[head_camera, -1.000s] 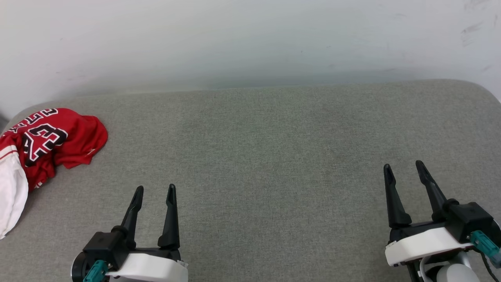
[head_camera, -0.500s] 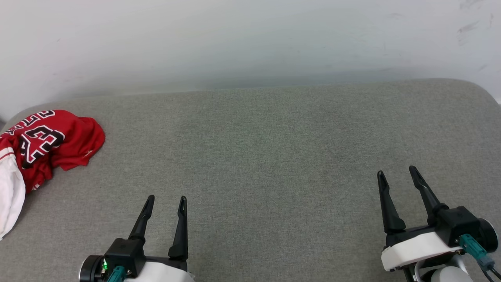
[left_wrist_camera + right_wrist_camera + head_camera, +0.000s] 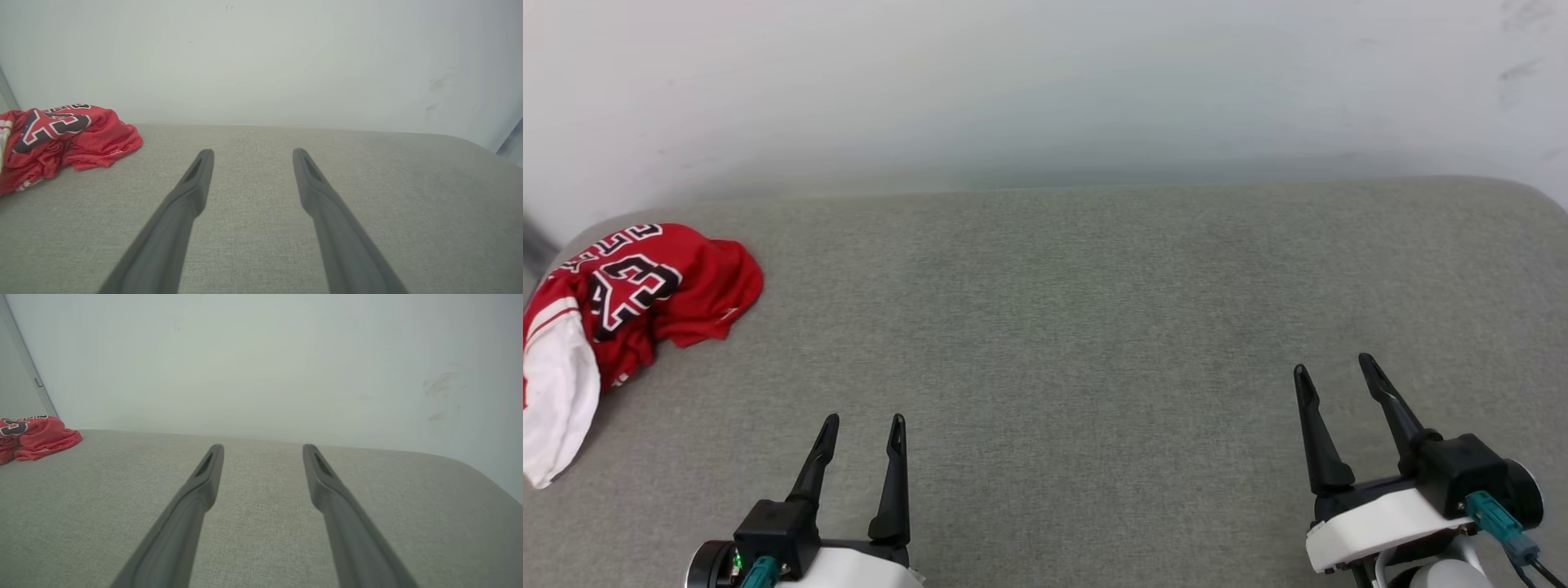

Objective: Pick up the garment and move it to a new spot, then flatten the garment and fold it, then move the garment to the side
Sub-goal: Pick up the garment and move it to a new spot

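Long black tapered fingers [image 3: 894,482], white wrist shells [image 3: 1364,527], teal cable plugs [image 3: 1490,513].

Head cam high, wrist cams low

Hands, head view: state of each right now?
Left hand: open, holding nothing; the red jersey lies apart from it, further left.
Right hand: open, holding nothing.
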Controlling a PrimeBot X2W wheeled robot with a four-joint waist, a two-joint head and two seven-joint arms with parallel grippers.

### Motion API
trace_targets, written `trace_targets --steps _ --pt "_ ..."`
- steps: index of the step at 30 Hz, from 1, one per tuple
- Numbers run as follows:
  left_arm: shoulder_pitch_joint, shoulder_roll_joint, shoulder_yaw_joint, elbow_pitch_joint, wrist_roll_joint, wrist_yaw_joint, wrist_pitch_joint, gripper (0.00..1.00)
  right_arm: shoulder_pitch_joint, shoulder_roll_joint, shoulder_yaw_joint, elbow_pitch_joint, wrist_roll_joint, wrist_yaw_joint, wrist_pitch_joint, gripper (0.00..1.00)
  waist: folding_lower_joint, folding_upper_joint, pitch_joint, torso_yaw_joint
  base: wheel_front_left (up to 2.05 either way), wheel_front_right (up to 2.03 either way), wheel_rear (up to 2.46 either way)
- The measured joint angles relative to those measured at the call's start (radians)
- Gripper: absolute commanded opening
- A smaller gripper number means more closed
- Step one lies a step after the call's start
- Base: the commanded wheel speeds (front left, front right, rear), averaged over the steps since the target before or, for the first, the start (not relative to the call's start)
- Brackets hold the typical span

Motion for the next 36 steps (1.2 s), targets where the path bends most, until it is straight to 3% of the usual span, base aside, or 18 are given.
trace_targets --steps 28,36 --pt "0.061 0.000 0.091 -0.014 0.054 -0.053 0.000 1.00 0.046 0.000 0.132 0.024 0.039 0.000 0.000 1.00 0.0000 0.0000 -0.064 0.375 0.00 0.00 0.00" --pt "0.070 0.000 0.092 -0.024 0.063 -0.062 0.000 1.00 0.047 0.000 0.141 0.024 0.049 0.000 0.000 1.00 0.0000 0.0000 -0.074 0.446 0.00 0.00 0.00"
